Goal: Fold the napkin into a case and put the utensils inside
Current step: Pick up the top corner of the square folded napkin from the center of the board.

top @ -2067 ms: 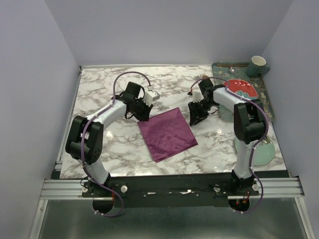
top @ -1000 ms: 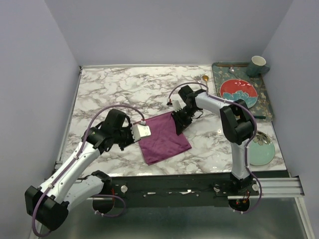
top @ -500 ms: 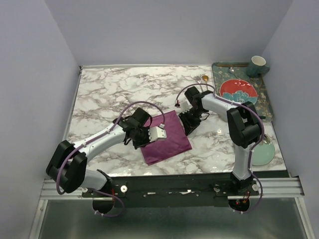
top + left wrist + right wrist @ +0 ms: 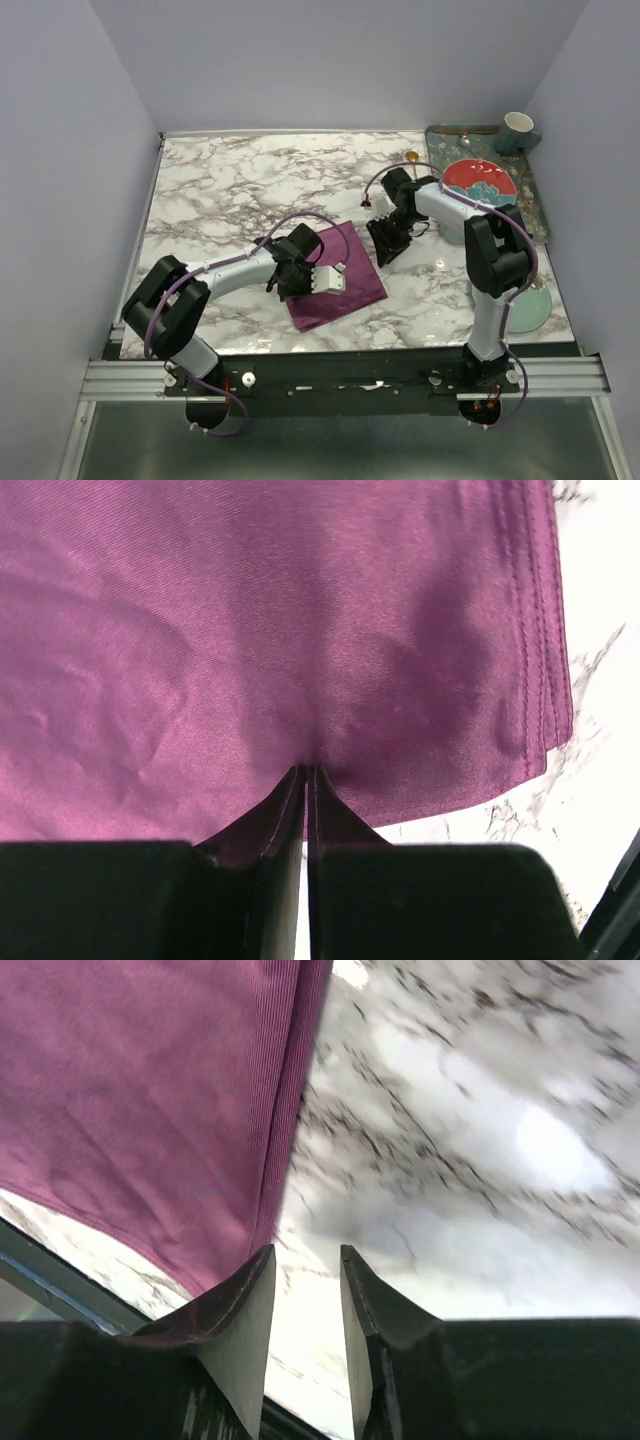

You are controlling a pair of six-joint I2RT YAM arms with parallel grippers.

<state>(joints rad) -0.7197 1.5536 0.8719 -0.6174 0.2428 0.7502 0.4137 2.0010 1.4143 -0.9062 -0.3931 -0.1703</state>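
The napkin (image 4: pixel 358 268) lies as a folded plum square on the marble desk (image 4: pixel 220 190), near the desk's front edge and between the two arms. Only the left wrist view shows its stacked, stitched hems along one side, its fine satin sheen and soft creases. That view also shows the left tool (image 4: pixel 305 778) shut on nothing, its black fingertips together over the flat cloth. The right wrist view shows the right tool (image 4: pixel 305 1290) released, its wedge-shaped fingers parted over bare grey-veined marble just beside the napkin's edge, gripping nothing
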